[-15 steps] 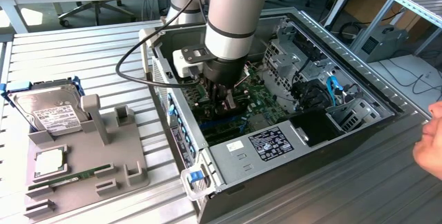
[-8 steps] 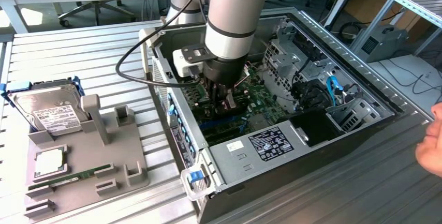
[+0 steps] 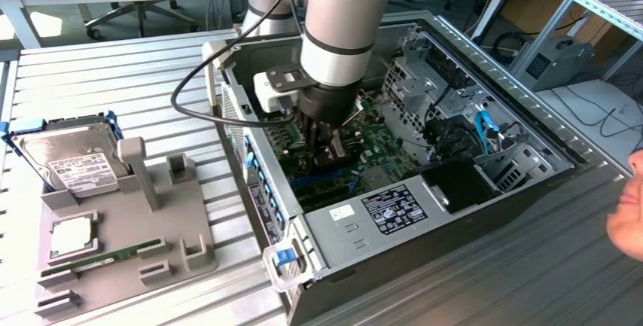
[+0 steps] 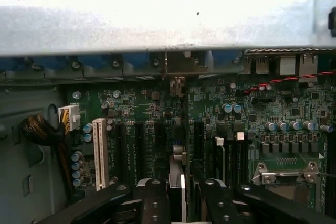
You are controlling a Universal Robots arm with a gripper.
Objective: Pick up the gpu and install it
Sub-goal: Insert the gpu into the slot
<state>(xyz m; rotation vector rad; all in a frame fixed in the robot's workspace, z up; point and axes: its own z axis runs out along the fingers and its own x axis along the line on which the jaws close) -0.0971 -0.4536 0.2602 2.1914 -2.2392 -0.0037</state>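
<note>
While the gpu point(image 4: 177, 182) stands edge-on over the motherboard point(image 4: 157, 114) slots, the pincer point(image 4: 181, 198) seems clamped on it, fingers point(image 4: 155, 203) partly closed on either side. Arm point(image 3: 342, 25) and card reach down into the open case point(image 3: 402, 213), which sits on the desk point(image 3: 120, 77) just beside a grey holder point(image 3: 120, 243) carrying a hard drive point(image 3: 71, 156).

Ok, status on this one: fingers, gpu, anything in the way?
Fingers shut on gpu, card edge-on, low over motherboard slots inside the case. Not seated. Nothing visibly blocking the slot.
</note>
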